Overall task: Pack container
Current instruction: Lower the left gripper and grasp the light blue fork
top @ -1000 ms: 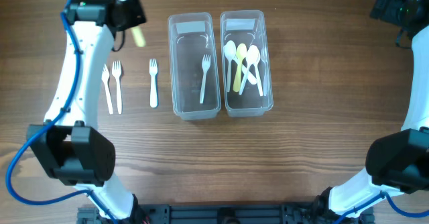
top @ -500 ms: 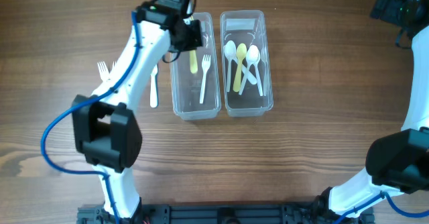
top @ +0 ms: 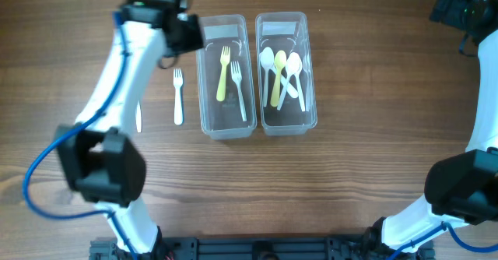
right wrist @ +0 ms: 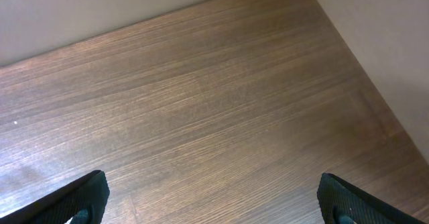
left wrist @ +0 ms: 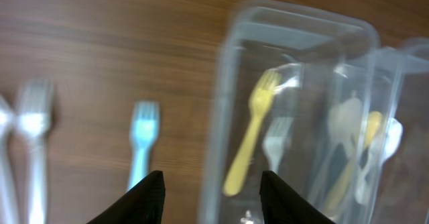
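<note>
**Status.** Left gripper [left wrist: 211,198]: jaws apart, nothing between them. It hovers at the far left corner of the clear fork container [top: 205,124]. Right gripper [right wrist: 211,197]: jaws wide apart, empty, over bare table [right wrist: 201,103], well away from the work.

**Task items.** A yellow fork [top: 223,73] and a white fork [top: 238,90] lie inside the fork container, ahead of the left jaws and toward the right finger. The spoon container [top: 310,124] stands touching or just beside it, beyond the right finger, and holds several spoons [top: 282,77].

**Step in hand (judged).** Fetch the next fork. The loose light-blue fork [top: 178,96] lies on the table ahead of the left finger, just beside the container wall. To do this well:
- centre the jaws across its handle, not its tines
- come down flat to the table
- close squarely, since a thin handle may pivot

**Surroundings and obstructions.** Two further forks [left wrist: 32,140] lie well outside the left finger, partly blurred. The container wall stands close to the loose fork, so the right finger may catch its rim on descent. The lifted fork must also clear that rim.
</note>
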{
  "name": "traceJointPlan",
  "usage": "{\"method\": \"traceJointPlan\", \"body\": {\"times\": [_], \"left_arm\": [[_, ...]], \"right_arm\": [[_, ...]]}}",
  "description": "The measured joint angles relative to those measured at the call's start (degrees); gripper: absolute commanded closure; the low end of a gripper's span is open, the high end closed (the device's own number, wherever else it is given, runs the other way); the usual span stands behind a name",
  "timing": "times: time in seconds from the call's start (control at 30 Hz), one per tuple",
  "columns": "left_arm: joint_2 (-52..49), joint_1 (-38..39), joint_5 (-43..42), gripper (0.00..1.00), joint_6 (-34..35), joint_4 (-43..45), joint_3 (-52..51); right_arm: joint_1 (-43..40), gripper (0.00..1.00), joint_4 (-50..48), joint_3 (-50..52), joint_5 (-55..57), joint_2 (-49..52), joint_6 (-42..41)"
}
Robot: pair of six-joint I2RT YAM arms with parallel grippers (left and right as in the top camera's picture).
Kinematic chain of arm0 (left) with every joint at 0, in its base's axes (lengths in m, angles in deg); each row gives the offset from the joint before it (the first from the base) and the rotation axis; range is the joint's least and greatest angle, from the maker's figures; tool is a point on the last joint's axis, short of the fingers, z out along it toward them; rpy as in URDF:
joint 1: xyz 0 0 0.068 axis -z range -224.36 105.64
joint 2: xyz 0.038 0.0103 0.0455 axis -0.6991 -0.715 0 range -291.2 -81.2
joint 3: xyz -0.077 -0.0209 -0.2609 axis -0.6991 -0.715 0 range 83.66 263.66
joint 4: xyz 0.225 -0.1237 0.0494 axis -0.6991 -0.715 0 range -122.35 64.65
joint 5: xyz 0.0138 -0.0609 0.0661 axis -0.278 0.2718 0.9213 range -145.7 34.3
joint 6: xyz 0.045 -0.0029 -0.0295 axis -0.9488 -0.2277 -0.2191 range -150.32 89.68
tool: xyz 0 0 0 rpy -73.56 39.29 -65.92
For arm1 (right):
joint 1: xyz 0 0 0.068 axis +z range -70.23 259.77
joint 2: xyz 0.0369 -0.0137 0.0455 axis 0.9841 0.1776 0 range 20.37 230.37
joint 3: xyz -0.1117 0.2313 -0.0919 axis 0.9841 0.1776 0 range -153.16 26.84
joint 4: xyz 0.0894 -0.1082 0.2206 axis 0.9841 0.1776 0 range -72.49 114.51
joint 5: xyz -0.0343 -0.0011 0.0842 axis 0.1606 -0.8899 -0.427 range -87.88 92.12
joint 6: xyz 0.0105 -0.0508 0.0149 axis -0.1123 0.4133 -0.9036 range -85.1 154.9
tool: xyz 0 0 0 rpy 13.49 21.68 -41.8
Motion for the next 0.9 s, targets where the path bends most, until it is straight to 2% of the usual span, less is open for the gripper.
{"method": "traceJointPlan", "body": {"times": [0.17, 0.27, 0.57, 0.9], "left_arm": [[3.37, -6.32, 1.40, 0.55, -0.15, -7.67, 0.00], [3.28, -7.43, 1.88, 0.54, -1.75, -7.72, -1.60], [2.45, -7.19, 2.05, 0.51, -4.61, 5.33, -15.93], [2.36, -7.19, -1.68, 0.51, -8.92, 11.96, -25.29]], "right_arm": [[0.00, 0.00, -0.02, 0.00, -0.02, 0.00, 0.00], [0.00, 0.00, 0.00, 0.00, 0.00, 0.00, 0.00], [0.00, 0.00, 0.00, 0.00, -0.02, 0.00, 0.00], [0.00, 0.00, 0.00, 0.00, -0.02, 0.00, 0.00]]}}
